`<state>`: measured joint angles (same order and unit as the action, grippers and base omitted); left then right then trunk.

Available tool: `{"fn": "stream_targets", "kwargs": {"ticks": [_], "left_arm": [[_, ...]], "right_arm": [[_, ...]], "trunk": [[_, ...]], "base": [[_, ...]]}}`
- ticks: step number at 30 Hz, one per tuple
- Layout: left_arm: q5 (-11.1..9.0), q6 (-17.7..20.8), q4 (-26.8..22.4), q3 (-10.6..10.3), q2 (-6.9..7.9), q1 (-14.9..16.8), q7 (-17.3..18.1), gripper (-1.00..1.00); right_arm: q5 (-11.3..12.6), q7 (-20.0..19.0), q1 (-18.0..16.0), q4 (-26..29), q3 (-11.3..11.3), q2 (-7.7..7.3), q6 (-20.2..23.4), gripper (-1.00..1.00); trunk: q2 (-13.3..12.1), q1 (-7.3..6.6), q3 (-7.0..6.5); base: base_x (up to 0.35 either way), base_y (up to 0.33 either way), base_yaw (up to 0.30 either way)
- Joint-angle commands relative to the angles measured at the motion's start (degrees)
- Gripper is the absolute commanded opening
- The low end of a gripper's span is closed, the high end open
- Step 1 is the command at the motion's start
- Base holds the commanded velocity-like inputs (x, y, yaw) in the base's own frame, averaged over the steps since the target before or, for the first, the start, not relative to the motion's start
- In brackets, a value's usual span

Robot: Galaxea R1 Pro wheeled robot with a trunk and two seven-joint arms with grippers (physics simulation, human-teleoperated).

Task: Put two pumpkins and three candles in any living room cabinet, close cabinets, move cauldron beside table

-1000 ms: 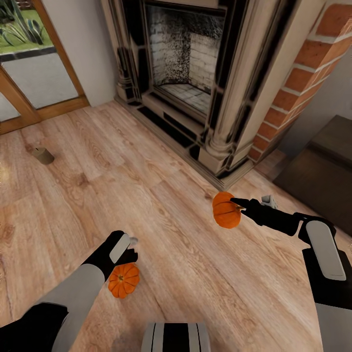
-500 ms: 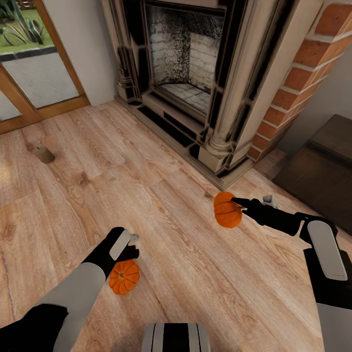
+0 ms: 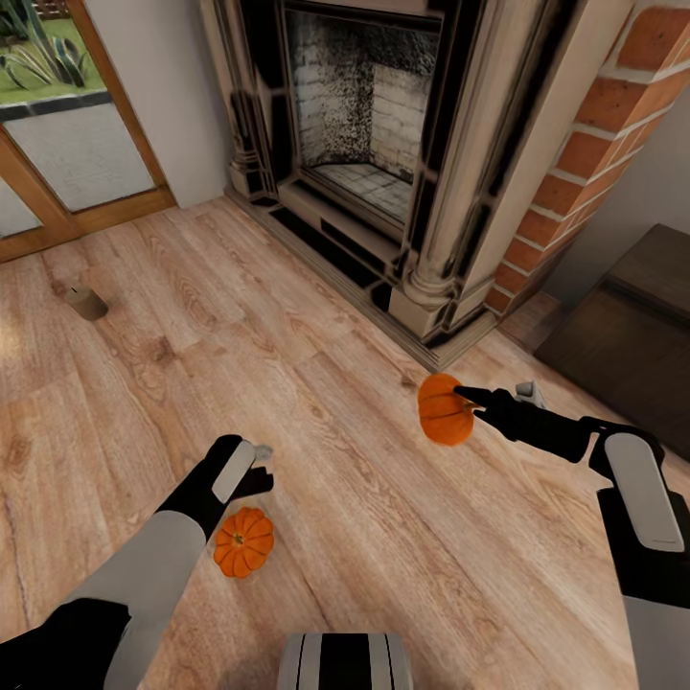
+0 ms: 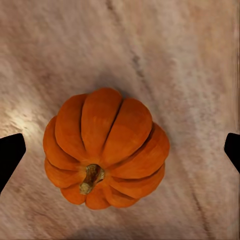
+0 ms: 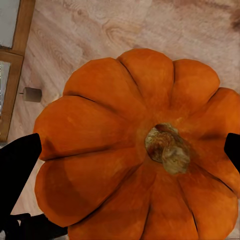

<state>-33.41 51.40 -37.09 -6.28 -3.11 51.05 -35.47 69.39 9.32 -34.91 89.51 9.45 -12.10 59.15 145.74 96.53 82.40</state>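
- Right gripper: fingers clamped on a pumpkin, held above the floor near the fireplace.
- Left gripper: fingers apart above the second pumpkin, which lies on the floor.
- Candle upright by the door.

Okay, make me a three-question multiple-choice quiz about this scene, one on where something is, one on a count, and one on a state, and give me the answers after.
1. Where does the candle stand?
A. On the wood floor near the glass door
B. Inside the fireplace
C. On the dark cabinet

2. How many pumpkins are in view?
A. One
B. Two
C. Three

3. What is the state of the left gripper?
A. Shut on a pumpkin
B. Shut on a candle
C. Open above a pumpkin

Answers:
1. A, it sits on bare floor at the head view's left, by the door.
2. B, one pumpkin on the floor, one at the right gripper.
3. C, the left wrist view shows its fingertips spread wide of the pumpkin.
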Motion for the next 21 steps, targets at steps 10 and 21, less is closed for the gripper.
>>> {"fn": "stream_targets", "kwargs": {"ticks": [10,21], "left_arm": [[-0.53,-0.07,-2.63,-0.23,0.03,0.02,-0.65,1.0],[-0.68,-0.13,-1.47,-0.23,0.03,0.02,-0.67,1.0]], "right_arm": [[0.48,-4.5,0.8,0.05,1.23,-0.29,0.17,-1.0],[0.48,-4.49,0.8,0.05,1.81,-0.29,0.17,-1.0]], "trunk": [[0.02,-0.01,0.2],[0.02,-0.01,1.11]], "base": [[0.0,0.0,0.0],[0.0,0.0,0.0]]}}
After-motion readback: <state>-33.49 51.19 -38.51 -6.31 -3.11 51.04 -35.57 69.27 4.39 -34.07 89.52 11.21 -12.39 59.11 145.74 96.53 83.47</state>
